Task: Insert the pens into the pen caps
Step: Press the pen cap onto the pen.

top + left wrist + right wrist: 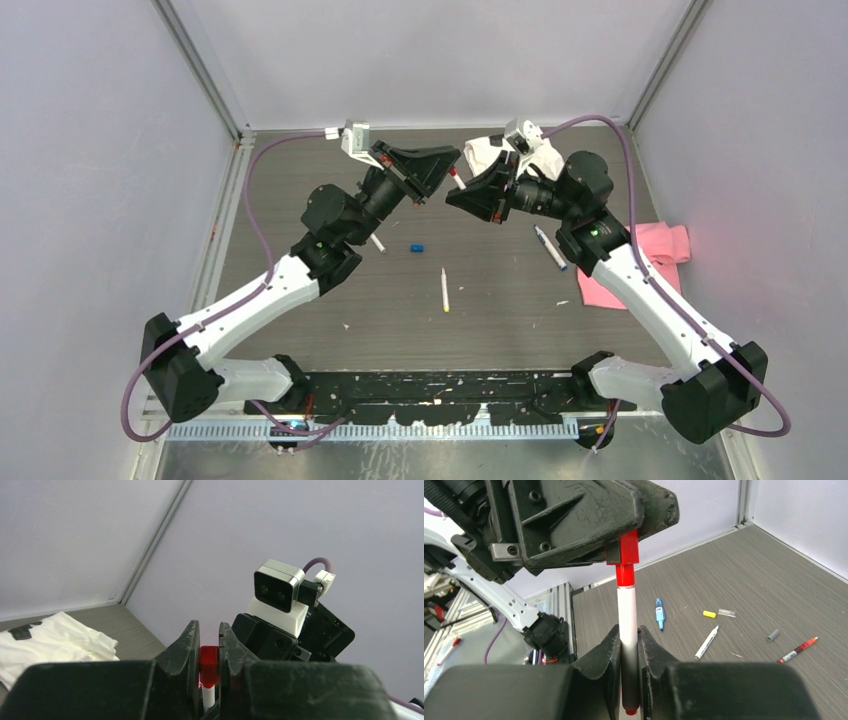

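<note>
My left gripper (208, 635) is shut on a red pen cap (209, 666), raised above the back of the table. My right gripper (627, 630) is shut on the white barrel of a red-tipped pen (627, 610). The pen's red end sits in the red cap (628, 547), which is held between the left fingers (574, 525). In the top view the two grippers meet tip to tip, left (448, 162) and right (462, 195), with the pen (456, 179) between them. Other pens lie loose: a yellow-tipped one (444, 290), a blue one (550, 248), a dark red one (798, 650).
Loose caps lie on the table: blue (417, 246), yellow (709, 614), clear (726, 612) and grey (772, 635). A white cloth (495, 152) lies at the back under the right wrist. A pink cloth (655, 260) lies at the right. Another pen (378, 242) pokes out under the left arm.
</note>
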Motion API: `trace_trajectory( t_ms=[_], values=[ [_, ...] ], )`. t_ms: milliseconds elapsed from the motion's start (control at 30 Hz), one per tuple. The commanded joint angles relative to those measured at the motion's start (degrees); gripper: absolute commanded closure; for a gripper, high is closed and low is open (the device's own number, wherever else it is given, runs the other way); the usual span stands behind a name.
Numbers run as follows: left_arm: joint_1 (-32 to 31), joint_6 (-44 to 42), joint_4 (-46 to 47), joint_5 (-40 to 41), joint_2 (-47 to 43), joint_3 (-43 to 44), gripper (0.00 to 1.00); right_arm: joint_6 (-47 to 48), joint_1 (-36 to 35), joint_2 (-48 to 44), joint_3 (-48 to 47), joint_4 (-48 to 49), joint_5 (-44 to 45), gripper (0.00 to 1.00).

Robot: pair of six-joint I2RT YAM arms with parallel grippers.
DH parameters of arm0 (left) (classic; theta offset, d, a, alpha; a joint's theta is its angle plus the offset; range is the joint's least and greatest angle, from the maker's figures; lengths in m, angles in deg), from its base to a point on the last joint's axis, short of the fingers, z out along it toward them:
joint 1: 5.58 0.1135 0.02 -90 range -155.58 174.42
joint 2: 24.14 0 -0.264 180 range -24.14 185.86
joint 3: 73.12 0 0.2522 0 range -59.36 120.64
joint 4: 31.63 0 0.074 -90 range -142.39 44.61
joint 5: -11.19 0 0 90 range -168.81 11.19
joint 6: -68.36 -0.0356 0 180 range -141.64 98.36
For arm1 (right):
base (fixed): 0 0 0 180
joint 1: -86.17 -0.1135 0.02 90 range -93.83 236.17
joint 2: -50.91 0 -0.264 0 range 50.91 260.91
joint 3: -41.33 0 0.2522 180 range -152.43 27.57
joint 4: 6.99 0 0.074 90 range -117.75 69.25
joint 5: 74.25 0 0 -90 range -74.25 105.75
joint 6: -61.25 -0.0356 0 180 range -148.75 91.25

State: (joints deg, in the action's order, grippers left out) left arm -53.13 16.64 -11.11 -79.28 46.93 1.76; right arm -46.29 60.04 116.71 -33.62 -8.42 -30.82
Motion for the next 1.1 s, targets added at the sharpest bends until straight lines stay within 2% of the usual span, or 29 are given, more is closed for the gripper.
trace_trajectory(
  t_ms=[0, 100, 200, 267, 367, 467, 567, 700, 833, 933, 1067],
  values=[
    [-2.3, 8.0, -13.6, -21.3, 2.9, -3.5, 0.99, 6.1, 0.1, -0.1, -7.1, 9.3, 7.4, 0.99],
    [-1.8, 8.1, -18.4, -27.5, 4.0, -1.7, 1.0, 8.1, 0.4, 0.4, -8.6, 7.3, 8.4, 0.99],
    [-1.8, 4.4, -24.8, -28.6, 4.5, 0.3, 1.0, 5.8, 0.8, 1.4, -10.2, 7.8, 7.5, 0.99],
    [-2.0, 0.5, -32.2, -24.2, 4.4, 2.0, 0.99, 5.1, 0.7, 1.4, -10.6, 7.7, 6.9, 0.99],
    [-4.2, -3.4, -44.3, -12.2, 4.8, 6.0, 0.99, 8.8, 0.3, 1.4, -11.0, 4.9, 10.1, 0.99],
    [-6.0, -1.3, -41.9, -7.8, 5.2, 5.2, 1.0, 7.9, 0.0, 1.9, -11.7, 5.3, 11.0, 0.99],
    [-6.2, 4.3, -27.6, -15.3, 6.3, 0.9, 0.99, 6.9, -0.7, 2.7, -12.4, 7.5, 10.1, 0.99],
    [-5.7, 3.5, -29.9, -25.8, 7.4, 1.3, 0.99, 8.5, -0.3, 3.9, -15.2, 8.0, 8.4, 0.99],
    [-1.9, 4.8, -24.7, -34.5, 3.6, -4.4, 1.0, 7.1, 0.2, 4.3, -15.7, 9.0, 6.7, 0.99],
    [0.9, 0.5, -31.6, -35.2, 1.0, -5.4, 1.0, 7.6, 0.3, 3.9, -15.9, 7.0, 7.1, 0.99],
    [1.3, -3.7, -41.3, -30.1, 0.8, -3.5, 1.0, 7.8, 1.0, 4.0, -16.7, 4.7, 7.8, 0.99]
  ],
)
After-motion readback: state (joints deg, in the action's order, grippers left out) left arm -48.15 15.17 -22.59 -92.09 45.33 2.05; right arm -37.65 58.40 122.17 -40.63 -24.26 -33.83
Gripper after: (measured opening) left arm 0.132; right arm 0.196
